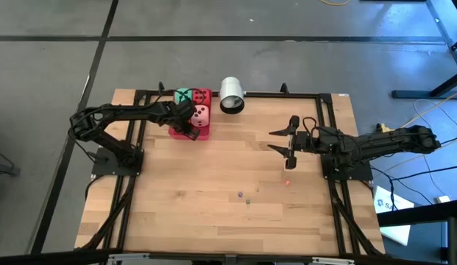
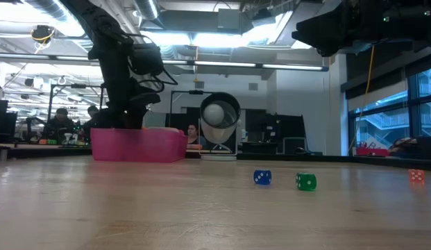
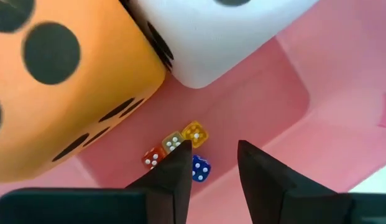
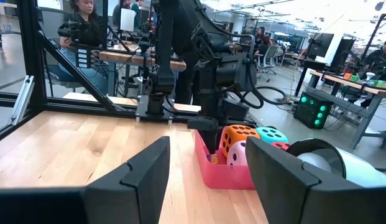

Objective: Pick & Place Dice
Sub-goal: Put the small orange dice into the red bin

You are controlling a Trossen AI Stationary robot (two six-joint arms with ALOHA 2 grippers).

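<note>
The left gripper (image 3: 211,165) hangs inside the pink plastic bin (image 3: 286,81), its dark fingers parted and empty, just above four tiny dice (image 3: 177,152) on the bin floor — beside the big orange soft die (image 3: 62,81) and pale pink die (image 3: 205,31). The right gripper (image 1: 288,147) waits open over bare wooden table (image 1: 213,199).

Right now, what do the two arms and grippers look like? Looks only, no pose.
Both arms are dark, near-black jointed links with black cables along them. The left gripper has two tapered dark fingers. The right gripper ends in two black fingers that taper to narrow tips. No markings or labels are visible on either.
</note>
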